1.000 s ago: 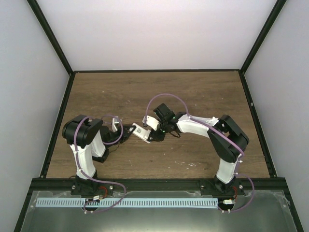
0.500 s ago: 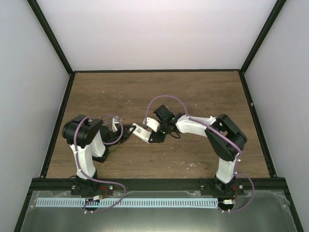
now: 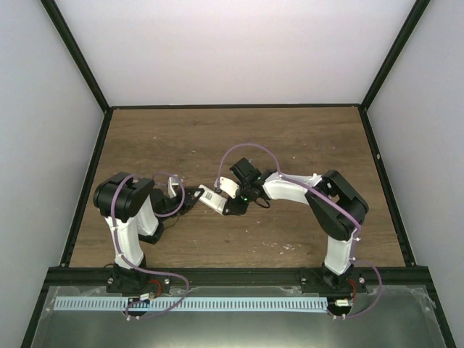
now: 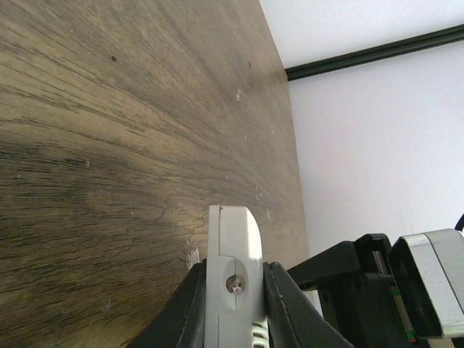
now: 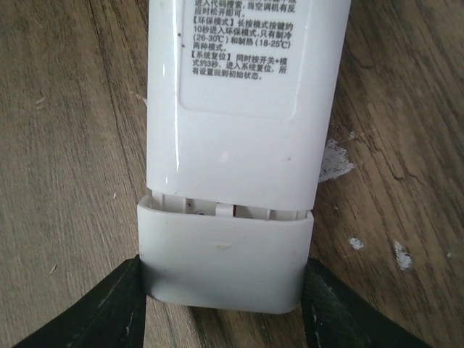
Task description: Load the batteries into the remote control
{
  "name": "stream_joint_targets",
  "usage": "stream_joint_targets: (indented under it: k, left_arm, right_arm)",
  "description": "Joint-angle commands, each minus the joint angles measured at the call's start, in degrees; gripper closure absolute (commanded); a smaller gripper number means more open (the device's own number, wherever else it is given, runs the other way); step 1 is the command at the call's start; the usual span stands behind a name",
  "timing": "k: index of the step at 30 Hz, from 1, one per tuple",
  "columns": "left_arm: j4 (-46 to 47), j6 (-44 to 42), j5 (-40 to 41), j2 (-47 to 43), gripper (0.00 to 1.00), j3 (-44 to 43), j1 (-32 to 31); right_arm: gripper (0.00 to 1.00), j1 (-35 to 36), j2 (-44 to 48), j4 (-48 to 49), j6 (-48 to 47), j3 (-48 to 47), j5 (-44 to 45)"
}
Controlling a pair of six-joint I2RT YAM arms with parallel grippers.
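Observation:
The white remote control (image 3: 211,196) hangs just above the wooden table, held between both grippers. My left gripper (image 3: 193,199) is shut on it; in the left wrist view the remote control (image 4: 230,246) stands edge-on, clamped between the two black fingers of the left gripper (image 4: 233,274). The right wrist view shows the remote control's (image 5: 239,87) back with a printed label. Its end cover (image 5: 225,257) sits slightly slid out, with a thin gap. My right gripper (image 5: 225,279) presses on both sides of that cover. The batteries are out of view.
The brown wooden table (image 3: 290,138) is bounded by a black frame and white walls. Pale chipped spots (image 5: 334,160) mark the wood under the remote. The right arm's black wrist body (image 4: 362,283) sits close beside the left fingers.
The right arm has eased slightly down, and the remote has stayed in nearly the same place. The left arm has stayed still.

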State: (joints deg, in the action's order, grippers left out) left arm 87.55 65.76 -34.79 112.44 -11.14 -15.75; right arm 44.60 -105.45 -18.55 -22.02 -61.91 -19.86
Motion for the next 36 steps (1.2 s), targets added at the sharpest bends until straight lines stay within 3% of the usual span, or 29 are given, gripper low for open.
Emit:
stream_joint_targets:
  k: [1, 11, 24, 30, 36]
  left_arm:
    - [4.3, -1.8, 0.1, 1.2, 1.00, 0.7, -0.4]
    - [4.3, -1.7, 0.1, 1.2, 1.00, 0.6, -0.3]
    - [4.3, -1.7, 0.2, 1.2, 1.00, 0.7, -0.3]
    - [4.3, -1.7, 0.2, 1.1, 1.00, 0.7, -0.3]
    - [4.3, -1.6, 0.2, 1.1, 1.00, 0.7, -0.3]
  right_arm:
    - [0.52, 0.4, -2.0, -0.2, -0.3, -1.5, -0.2]
    - [0.49, 0.4, -2.1, 0.7, 0.0, -1.7, 0.6]
    - [0.38, 0.1, -0.3, 2.0, 0.0, -2.1, 0.6]
    - [0.38, -0.3, 0.0, 1.7, -0.1, -1.5, 1.0]
    - [0.44, -1.2, 0.6, 1.6, -0.2, -0.8, 0.3]
